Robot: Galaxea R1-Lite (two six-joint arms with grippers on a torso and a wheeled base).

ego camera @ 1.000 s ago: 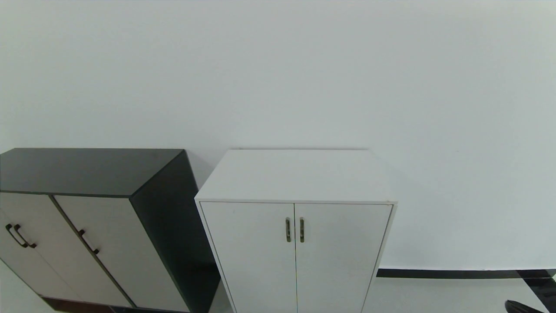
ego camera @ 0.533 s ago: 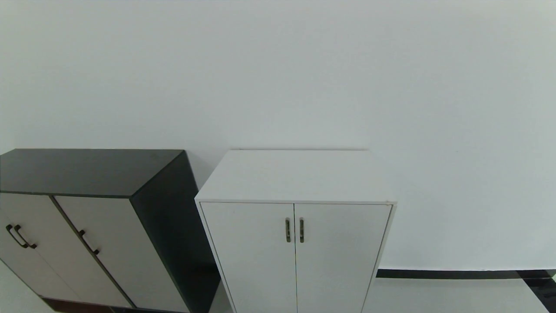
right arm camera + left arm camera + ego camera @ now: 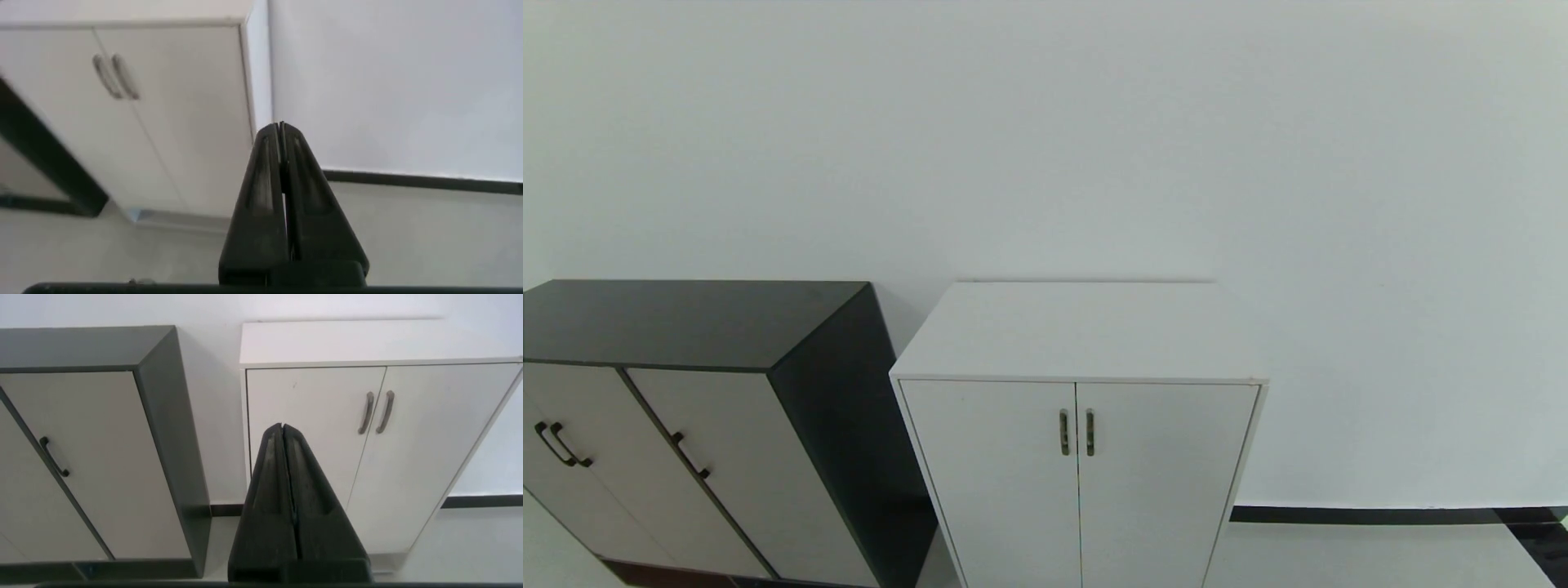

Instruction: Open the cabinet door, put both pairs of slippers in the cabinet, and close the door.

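Beyond left hand, white cabinet (closed), well apart

Smooth matt laminate on white cabinet, dull metal handles; semi-glossy black cabinet top.

Head view faces the white cabinet head-on from above; both wrist views share it from lower, flanking angles.
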